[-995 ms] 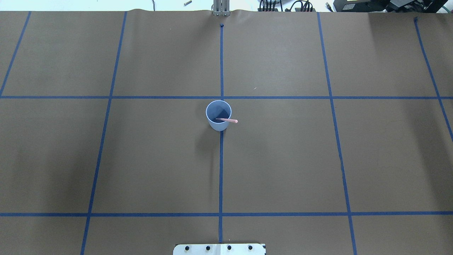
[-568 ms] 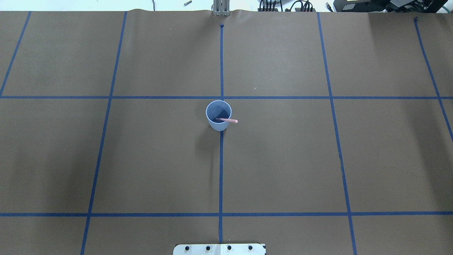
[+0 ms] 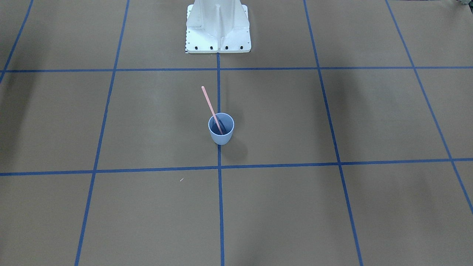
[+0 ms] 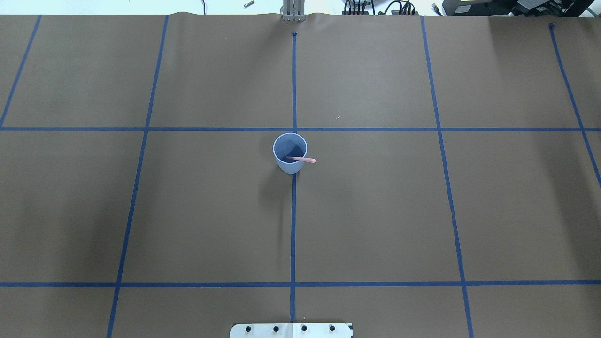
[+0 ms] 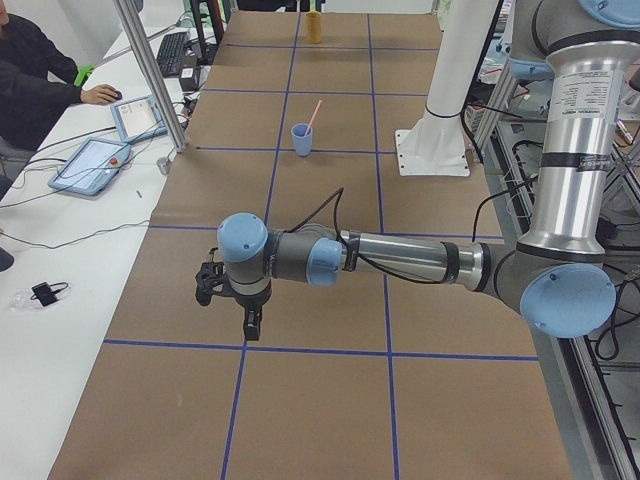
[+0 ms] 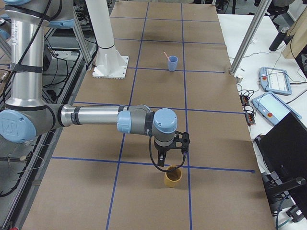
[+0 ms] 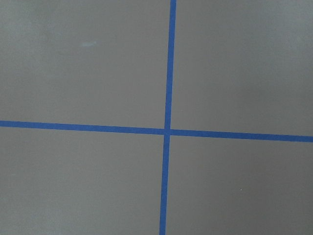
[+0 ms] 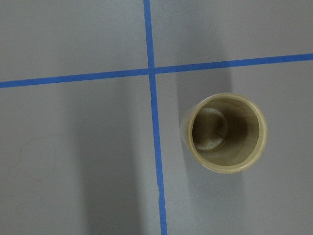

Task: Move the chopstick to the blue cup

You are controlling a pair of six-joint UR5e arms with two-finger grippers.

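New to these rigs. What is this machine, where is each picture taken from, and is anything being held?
This is a robot with two jointed arms, working at a table covered in brown paper and marked with blue tape lines.

Two pictures look down on the table: one from behind the robot, and one facing it, where its white base shows. Two are taken from the table's ends and show the arms. The last two come from cameras on the wrists, looking straight down.

The blue cup stands mid-table with the pink chopstick leaning inside it, so the job looks done. The left hand hangs over bare table, and the right hand hangs above a tan cup. Neither seems to hold anything. I cannot tell whether they are open.
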